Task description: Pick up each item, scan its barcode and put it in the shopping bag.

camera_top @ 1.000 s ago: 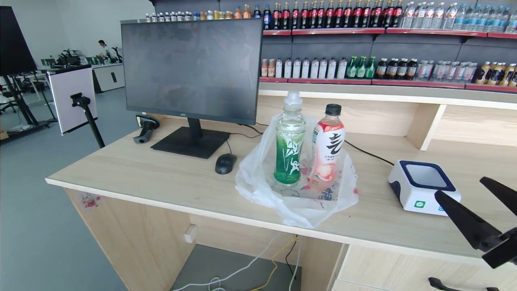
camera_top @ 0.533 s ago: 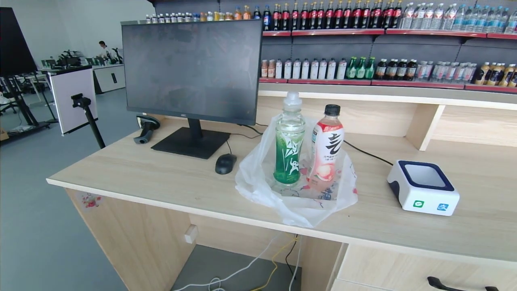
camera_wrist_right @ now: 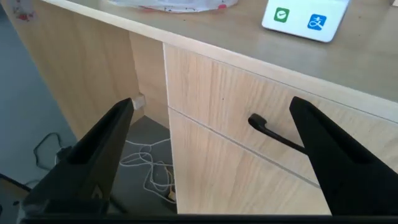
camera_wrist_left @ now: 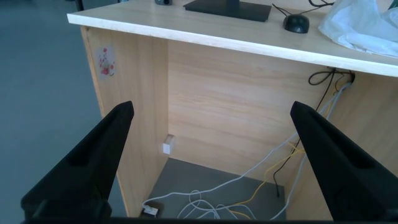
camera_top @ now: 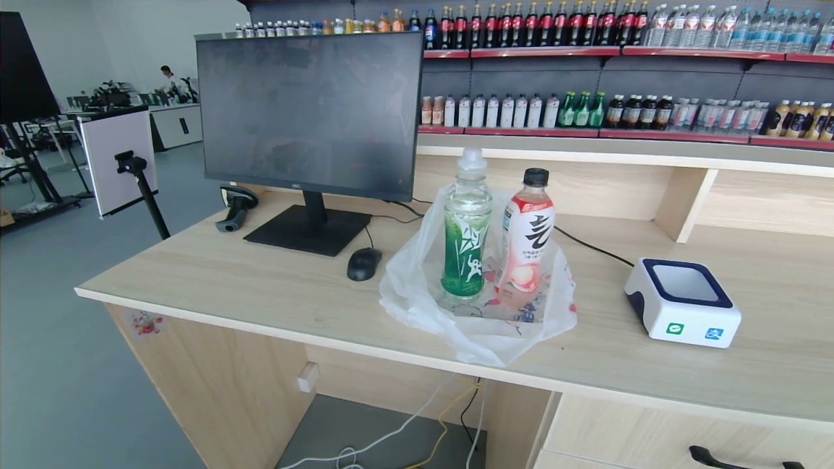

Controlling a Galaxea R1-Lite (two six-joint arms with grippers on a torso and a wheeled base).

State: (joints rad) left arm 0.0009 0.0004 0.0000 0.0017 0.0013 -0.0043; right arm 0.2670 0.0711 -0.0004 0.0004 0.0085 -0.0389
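Translucent white plastic, the shopping bag point(camera_top: 417, 286) is lying open on the wooden counter point(camera_top: 260, 280). The green-labelled bottle point(camera_top: 466, 247) and the pink peach-drink bottle point(camera_top: 525, 254) are standing inside it, the pink one perhaps leaning slightly, near the white scanner box point(camera_top: 682, 301). The left gripper point(camera_wrist_left: 211, 109) and right gripper point(camera_wrist_right: 211, 102) are hanging low before the counter, fingers spread wide.

head: high, looked forward-down over light wooden counter point(camera_top: 260, 280) | wrists: low, near, faced its front | shared: front edge, white plastic bag point(camera_top: 479, 319)
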